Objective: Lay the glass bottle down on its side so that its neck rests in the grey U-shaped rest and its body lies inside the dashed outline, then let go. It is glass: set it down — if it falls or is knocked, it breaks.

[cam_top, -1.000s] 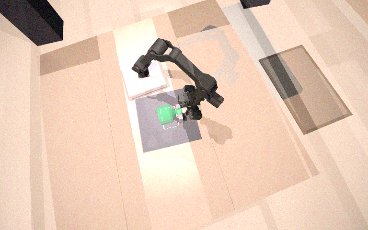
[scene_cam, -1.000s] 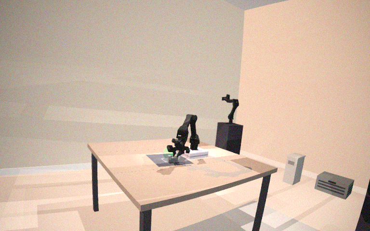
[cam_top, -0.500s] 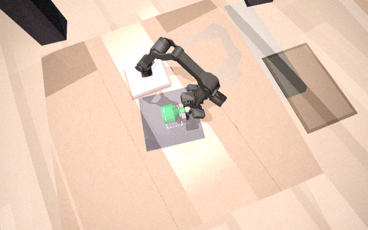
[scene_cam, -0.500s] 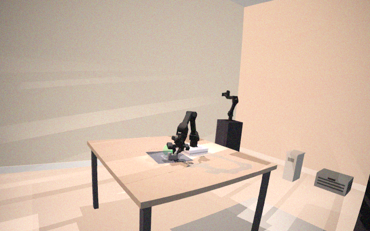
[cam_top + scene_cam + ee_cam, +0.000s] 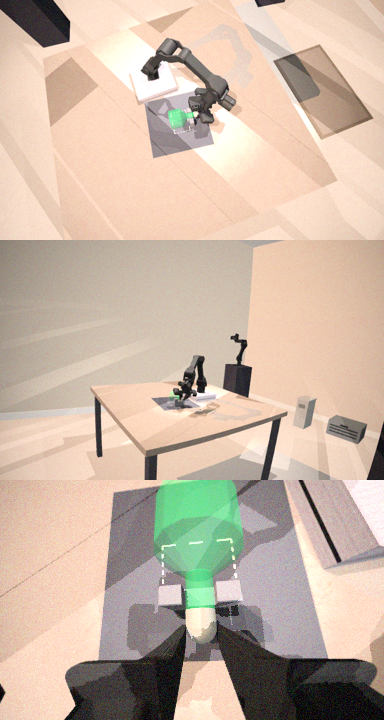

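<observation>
Just beside the grey U-shaped rest (image 5: 192,122) (image 5: 178,402) (image 5: 170,595), clamped with the gripper (image 5: 197,114) (image 5: 182,400) (image 5: 201,628), narrowly parted, on the pale neck end of the glass bottle (image 5: 176,118) (image 5: 173,395) (image 5: 199,510). Lying sideways, neck between the rest's uprights; beyond them, body over and past the dashed outline (image 5: 182,132) (image 5: 196,543). Can't tell if seated. Apparently in final lowering: align body, settle gently, only then release.

A robot arm (image 5: 198,69) mounted on a white base (image 5: 160,91) reached over a gray mat (image 5: 164,144), its gripper (image 5: 196,113) gripping a green glass bottle (image 5: 177,118) by the neck end.
</observation>
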